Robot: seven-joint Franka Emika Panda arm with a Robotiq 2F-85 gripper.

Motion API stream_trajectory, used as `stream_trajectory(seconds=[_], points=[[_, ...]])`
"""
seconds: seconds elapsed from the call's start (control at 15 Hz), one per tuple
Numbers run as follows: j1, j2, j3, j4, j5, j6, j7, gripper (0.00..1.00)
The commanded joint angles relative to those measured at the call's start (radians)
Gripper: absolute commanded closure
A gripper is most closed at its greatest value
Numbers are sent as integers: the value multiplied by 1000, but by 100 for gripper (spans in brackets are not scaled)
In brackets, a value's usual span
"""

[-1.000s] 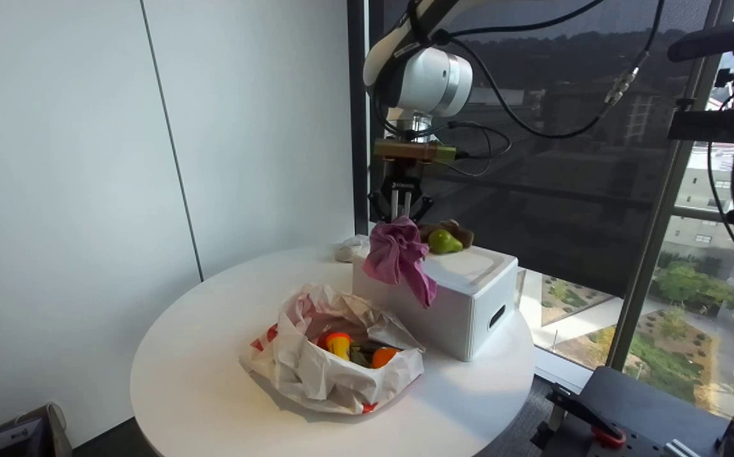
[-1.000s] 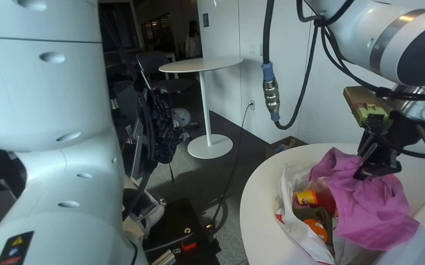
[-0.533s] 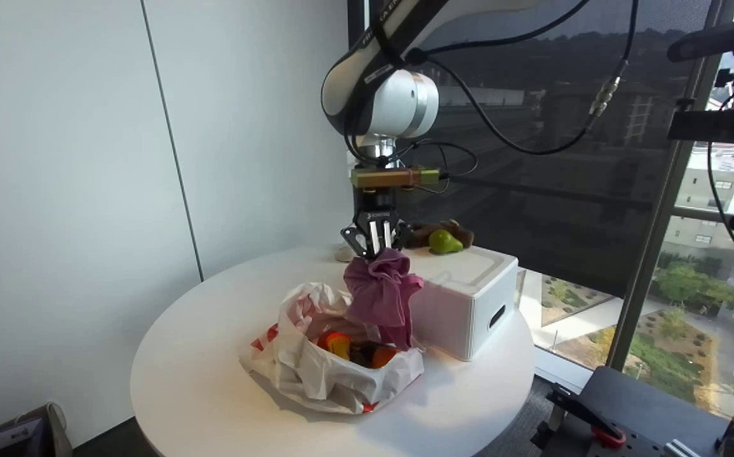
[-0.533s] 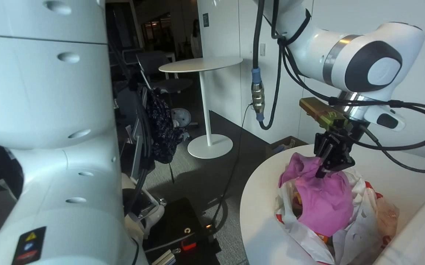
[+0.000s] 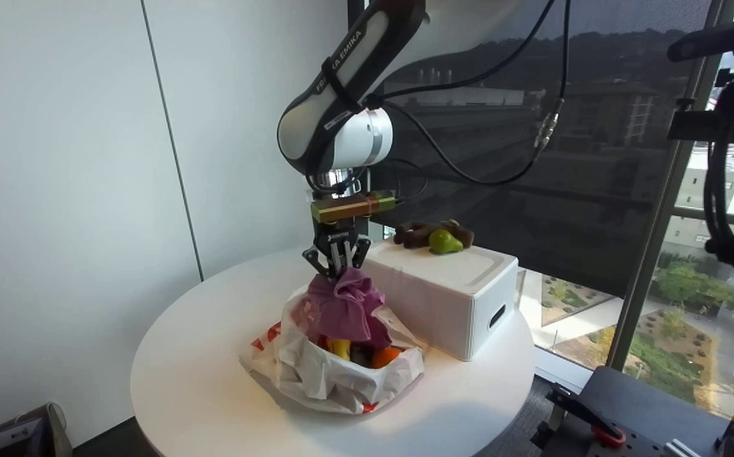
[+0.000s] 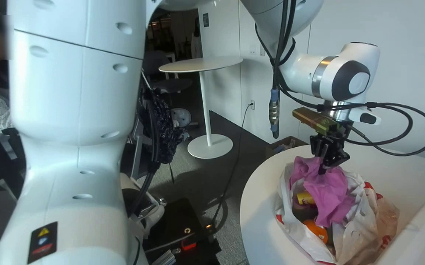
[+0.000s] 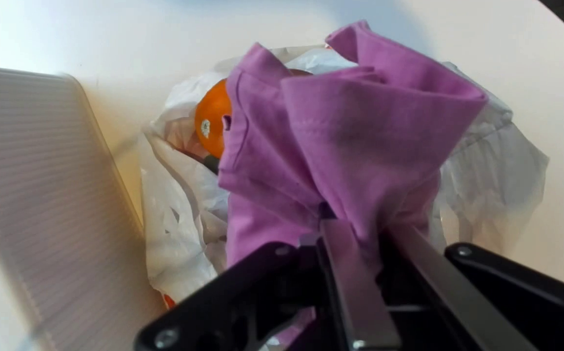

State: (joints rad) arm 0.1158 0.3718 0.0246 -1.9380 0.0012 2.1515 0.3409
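Observation:
My gripper [image 5: 340, 271] is shut on a crumpled pink-purple cloth [image 5: 349, 312]. In the wrist view the cloth [image 7: 355, 126] bunches between the fingers [image 7: 360, 229] and spreads out ahead of them. The gripper is over an open white plastic bag [image 5: 322, 384] with red marks, and the cloth hangs into the bag's mouth. The bag also shows in the other views [image 6: 361, 221] [image 7: 174, 195]. Inside it are an orange [image 6: 316, 231] and a yellow container [image 6: 305, 198]. The cloth hides part of the bag's contents. The cloth's lowest edge is partly hidden by the bag's rim.
A white box [image 5: 430, 311] stands right beside the bag. A green pear [image 5: 445, 241] and a brown lumpy thing [image 5: 414, 235] lie on its top. All stand on a round white table [image 5: 189, 362]. A window is behind, and black cables loop from the arm.
My gripper has carried the cloth from beside and above the white box to over the bag, moving left and down in an exterior view. The bag and the box have stayed in place.

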Motion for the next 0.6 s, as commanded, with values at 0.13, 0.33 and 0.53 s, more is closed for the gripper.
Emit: stream_trajectory(seconds=[0.13,0.33,0.53], points=[[9,112,17,143,58,-53,-9,92],[13,150,3,171,49,-46,3,92],[4,208,-22,198,35,-20,5,90]])
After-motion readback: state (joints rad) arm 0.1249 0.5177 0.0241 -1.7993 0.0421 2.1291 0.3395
